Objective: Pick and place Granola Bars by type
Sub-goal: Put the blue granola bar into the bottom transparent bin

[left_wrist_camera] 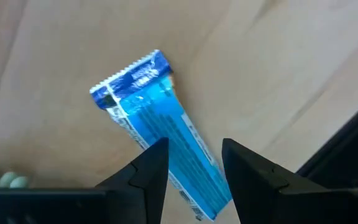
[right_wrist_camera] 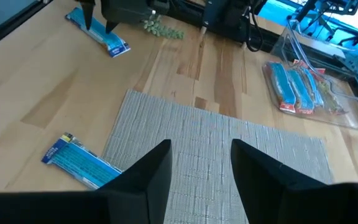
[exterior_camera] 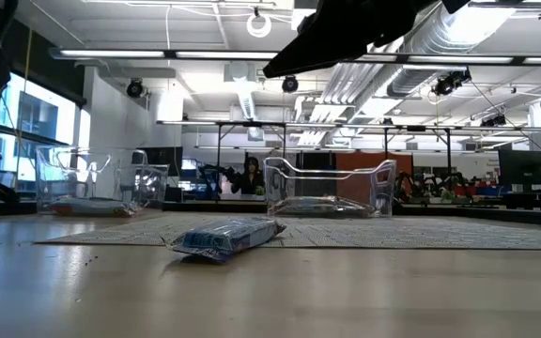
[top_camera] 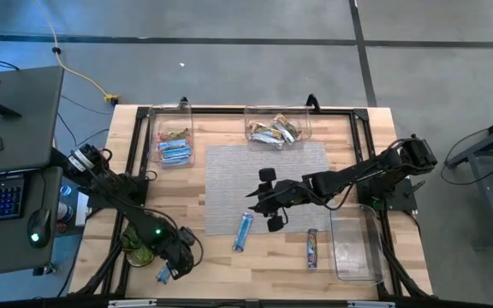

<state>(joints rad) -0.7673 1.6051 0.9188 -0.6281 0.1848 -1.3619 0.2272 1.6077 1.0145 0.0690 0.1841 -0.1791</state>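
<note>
Your left gripper [top_camera: 171,267] sits at the table's 7 o'clock corner, fingers [left_wrist_camera: 149,167] apart and straddling a blue bar [left_wrist_camera: 160,134] that lies flat on the wood; you can't tell whether the pads touch the wrapper. A small green plant [top_camera: 135,244] lies just beside that arm, at its 9 o'clock.

Your right gripper [top_camera: 268,198] hangs over the grey mat [top_camera: 268,167] at table centre, jaws apart and holding nothing. Just off the mat's 7 o'clock corner lies a second blue bar [top_camera: 243,229], half on the mat's edge, half on bare wood. At your 5 o'clock from centre, a darker bar [top_camera: 312,247] rests on the wood beside an empty clear bin [top_camera: 354,249].

Two more clear bins stand along the far edge. The one at 11 o'clock [top_camera: 171,137] holds blue bars with a tan one; the one at 12 o'clock [top_camera: 277,127] holds a heap of pale and tan bars.

Between the right gripper and the nearer blue bar nothing stands in the way. The right arm stretches low across the table from 3 o'clock, passing over the empty bin's far end. In the low view a person [exterior_camera: 251,176] shows far behind the table.
</note>
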